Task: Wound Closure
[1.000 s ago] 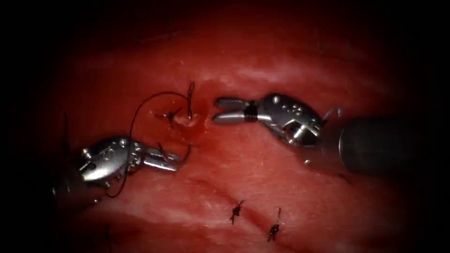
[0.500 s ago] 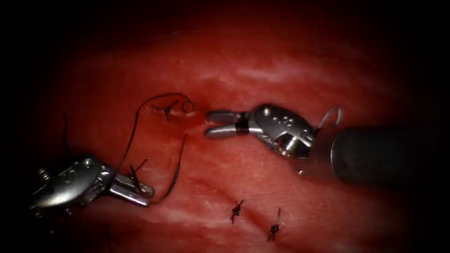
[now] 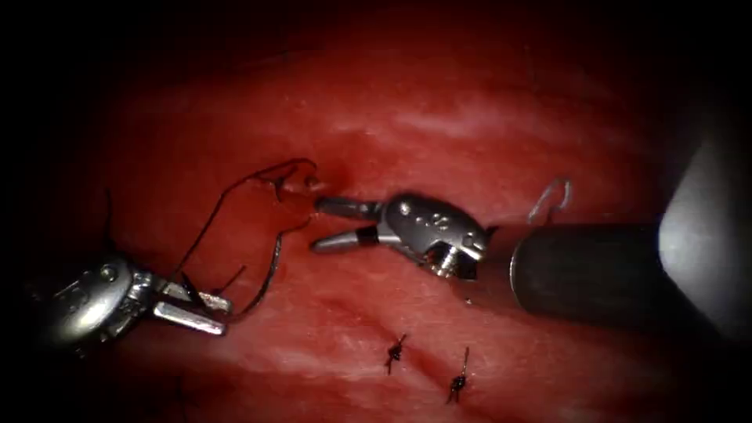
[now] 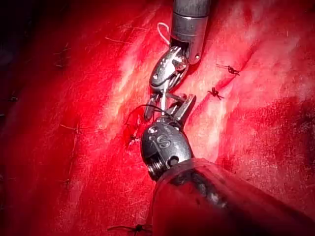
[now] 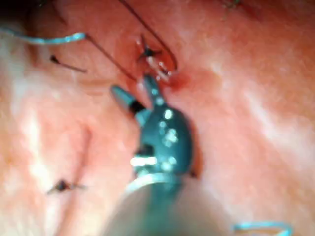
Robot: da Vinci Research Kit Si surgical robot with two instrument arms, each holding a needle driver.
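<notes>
Fingers of our right tool (image 3: 327,225) stand spread and grasp nothing, their upper tip just beside the knot (image 3: 276,185) at the cut on the tissue (image 3: 470,125); fingers of our left tool (image 3: 205,307) are clenched on the curved needle (image 3: 270,270), gripped near its lower end, out of the tissue and left of the cut. Thread (image 3: 211,223) arcs from the knot to the left tool. Our endoscope view shows two finished stitches (image 3: 395,352) lower right; our right wrist view shows the spread fingers (image 5: 123,98) from behind.
</notes>
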